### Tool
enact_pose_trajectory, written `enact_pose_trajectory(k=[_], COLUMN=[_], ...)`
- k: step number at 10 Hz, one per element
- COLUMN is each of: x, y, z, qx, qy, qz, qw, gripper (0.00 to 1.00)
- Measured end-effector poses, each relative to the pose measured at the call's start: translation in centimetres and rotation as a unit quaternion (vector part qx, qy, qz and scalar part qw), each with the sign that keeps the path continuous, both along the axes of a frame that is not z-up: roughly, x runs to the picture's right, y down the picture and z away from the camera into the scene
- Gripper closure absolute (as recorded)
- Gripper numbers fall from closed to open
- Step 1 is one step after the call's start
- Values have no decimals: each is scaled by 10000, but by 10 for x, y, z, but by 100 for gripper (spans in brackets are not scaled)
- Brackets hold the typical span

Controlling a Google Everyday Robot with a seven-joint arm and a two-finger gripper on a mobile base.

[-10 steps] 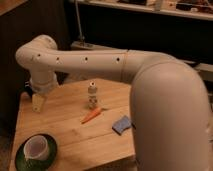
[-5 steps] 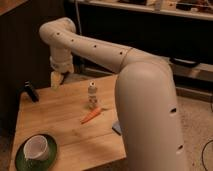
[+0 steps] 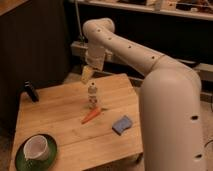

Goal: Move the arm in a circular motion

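Observation:
The arm [image 3: 165, 95] is cream-white and thick, rising from the lower right, bending at a rounded elbow [image 3: 97, 27] near the top centre and dropping down to a tan tapered tip. The gripper [image 3: 87, 75] is at that tip, hanging over the far edge of the wooden table [image 3: 60, 125], just above and behind a small bottle [image 3: 92, 95]. Nothing shows in the gripper.
On the table lie a carrot [image 3: 92, 116], a blue sponge [image 3: 122, 124], a white bowl on a green plate [image 3: 35, 150] at the front left, and a dark object [image 3: 31, 92] at the left edge. A dark cabinet and a ledge stand behind.
The arm's elbow and tip have swung from the table's left side up and rightward, now hanging over the far middle edge near the bottle.

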State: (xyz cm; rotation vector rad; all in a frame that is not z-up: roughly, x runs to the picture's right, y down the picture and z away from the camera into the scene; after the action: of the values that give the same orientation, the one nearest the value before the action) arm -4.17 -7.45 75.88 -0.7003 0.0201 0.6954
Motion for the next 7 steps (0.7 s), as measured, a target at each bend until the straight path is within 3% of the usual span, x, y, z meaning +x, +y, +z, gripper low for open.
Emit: enact_pose_trajectory(k=[3, 4, 7], x=[66, 97, 151], y=[28, 46, 90], z=[-7, -14, -36], qx=[-71, -111, -212], qy=[253, 387, 664], qz=[440, 665, 1113], qw=[9987, 9970, 9913], gripper=[20, 20, 20])
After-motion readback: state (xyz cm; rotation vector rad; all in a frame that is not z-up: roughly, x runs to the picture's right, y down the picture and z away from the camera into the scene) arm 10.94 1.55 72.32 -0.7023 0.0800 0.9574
